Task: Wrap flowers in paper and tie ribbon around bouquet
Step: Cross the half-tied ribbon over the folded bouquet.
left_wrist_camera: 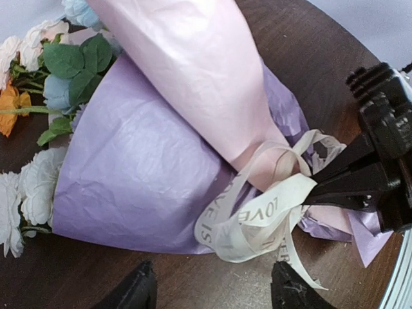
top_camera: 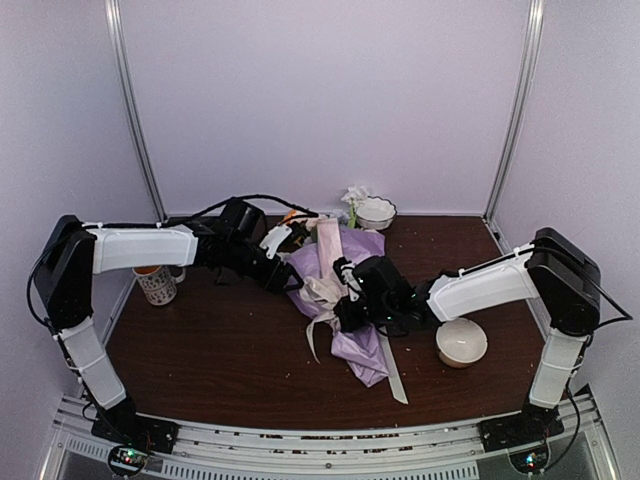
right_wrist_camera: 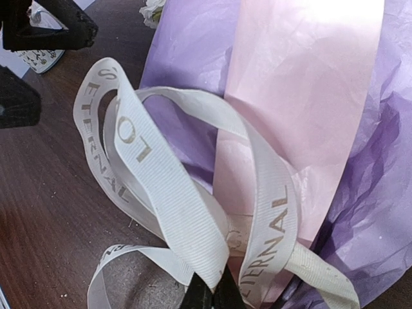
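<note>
Lying across the middle of the table in the top view, the one bouquet is sitting between the arms, with one mug standing at the left and two bowls standing apart from it, the back bowl and the right bowl. From the left wrist, the left gripper is hanging spread and empty beside the paper, the flowers are poking out, and the right gripper is crowding the narrow end. From the right wrist, its fingers are clenching the single ribbon.
</note>
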Controlling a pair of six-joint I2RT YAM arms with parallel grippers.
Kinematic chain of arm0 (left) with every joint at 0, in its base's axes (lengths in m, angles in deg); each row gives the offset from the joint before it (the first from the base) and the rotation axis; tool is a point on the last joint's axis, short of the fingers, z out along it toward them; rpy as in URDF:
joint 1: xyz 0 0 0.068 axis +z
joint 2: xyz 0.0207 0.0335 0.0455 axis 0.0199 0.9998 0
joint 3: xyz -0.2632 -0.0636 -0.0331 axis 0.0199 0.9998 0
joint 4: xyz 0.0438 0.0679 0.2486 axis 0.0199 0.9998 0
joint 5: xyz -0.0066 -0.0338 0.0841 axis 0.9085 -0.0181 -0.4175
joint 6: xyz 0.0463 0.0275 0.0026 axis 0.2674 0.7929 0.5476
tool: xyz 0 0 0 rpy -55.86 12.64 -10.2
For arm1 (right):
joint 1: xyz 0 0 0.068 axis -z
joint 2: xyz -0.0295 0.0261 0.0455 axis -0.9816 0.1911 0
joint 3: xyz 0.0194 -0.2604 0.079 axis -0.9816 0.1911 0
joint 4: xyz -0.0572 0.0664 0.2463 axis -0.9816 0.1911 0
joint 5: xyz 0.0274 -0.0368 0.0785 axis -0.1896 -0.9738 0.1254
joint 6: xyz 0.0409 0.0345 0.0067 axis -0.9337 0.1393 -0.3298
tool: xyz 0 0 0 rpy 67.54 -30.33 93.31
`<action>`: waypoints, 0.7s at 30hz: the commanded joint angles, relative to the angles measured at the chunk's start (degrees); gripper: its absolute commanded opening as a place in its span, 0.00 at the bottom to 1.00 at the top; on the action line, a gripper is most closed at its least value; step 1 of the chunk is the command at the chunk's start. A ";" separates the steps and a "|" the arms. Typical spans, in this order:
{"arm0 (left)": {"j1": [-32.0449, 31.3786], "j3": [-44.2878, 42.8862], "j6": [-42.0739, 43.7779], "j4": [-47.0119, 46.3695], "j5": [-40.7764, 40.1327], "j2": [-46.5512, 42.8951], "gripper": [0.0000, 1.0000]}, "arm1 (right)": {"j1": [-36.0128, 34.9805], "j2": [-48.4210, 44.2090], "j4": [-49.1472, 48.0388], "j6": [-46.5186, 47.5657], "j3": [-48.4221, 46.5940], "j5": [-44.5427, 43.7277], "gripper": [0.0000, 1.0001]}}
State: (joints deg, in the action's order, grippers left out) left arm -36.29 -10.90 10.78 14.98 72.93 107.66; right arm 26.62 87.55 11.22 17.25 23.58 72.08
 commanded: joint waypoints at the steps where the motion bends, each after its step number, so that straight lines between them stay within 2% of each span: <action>1: 0.25 -1.07 -2.36 -6.77 -1.10 2.42 0.65 | 0.19 -0.11 -1.30 -0.39 1.14 0.22 0.00; 4: 0.21 -1.84 -2.50 -7.20 0.21 3.94 0.56 | 0.22 -0.22 -1.37 -0.48 1.28 0.03 0.00; 8: 0.24 0.14 -4.17 -11.37 5.93 4.52 0.48 | 0.17 -0.46 -1.56 -0.55 1.51 -0.11 0.00; 11: 0.25 0.36 -5.11 -11.95 7.50 5.78 0.33 | 0.17 -0.44 -1.61 -0.67 1.54 -0.18 0.00; 13: 0.25 0.76 -5.68 -13.23 8.57 5.80 0.28 | 0.23 -0.49 -1.57 -0.66 1.64 -0.22 0.00; 16: 0.25 0.39 -5.87 -13.45 9.08 5.77 0.31 | 0.22 -0.64 -1.66 -0.73 1.77 -0.29 0.00; 19: 0.24 -0.47 -5.06 -11.11 8.62 6.14 0.45 | 0.18 -0.60 -1.75 -0.75 1.79 -0.31 0.00; 21: 0.25 -0.34 -4.77 -10.69 8.61 6.08 0.45 | 0.19 -0.61 -1.76 -0.76 1.79 -0.28 0.00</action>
State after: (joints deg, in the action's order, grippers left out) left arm -36.22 -10.59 5.68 5.16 80.28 113.32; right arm 26.64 87.55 10.14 17.06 24.56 72.06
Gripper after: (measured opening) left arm 0.450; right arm 0.007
